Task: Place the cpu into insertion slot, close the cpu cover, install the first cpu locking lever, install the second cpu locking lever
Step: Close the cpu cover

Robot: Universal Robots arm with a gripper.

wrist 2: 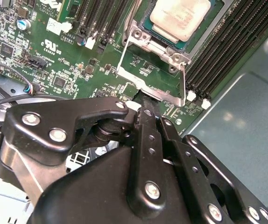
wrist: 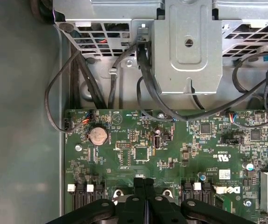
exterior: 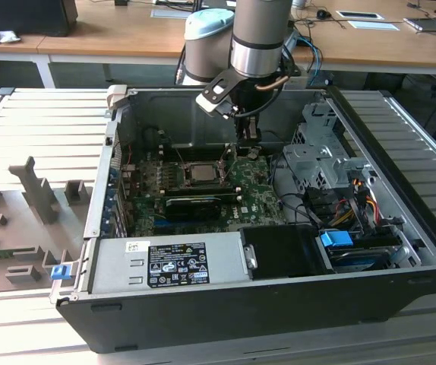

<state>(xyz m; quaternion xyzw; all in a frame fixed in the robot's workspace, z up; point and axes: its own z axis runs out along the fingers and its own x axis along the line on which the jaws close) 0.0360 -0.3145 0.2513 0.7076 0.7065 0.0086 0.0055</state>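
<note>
The cpu lies flat in the insertion slot on the green motherboard, its silvery top showing. In the exterior view the cpu sits near the middle of the open case. The cpu cover is swung open, and board parts show through its square window. My gripper is shut, its black fingertips against the cover's free edge. Its fingers press together over the board's edge. In the exterior view the gripper hangs just to the right of the socket. I can make out a thin locking lever beside the socket.
Black memory slots flank the socket. A metal drive cage with looping black cables stands beside the board, and a coin battery is on it. The power supply and the case walls hem the area in.
</note>
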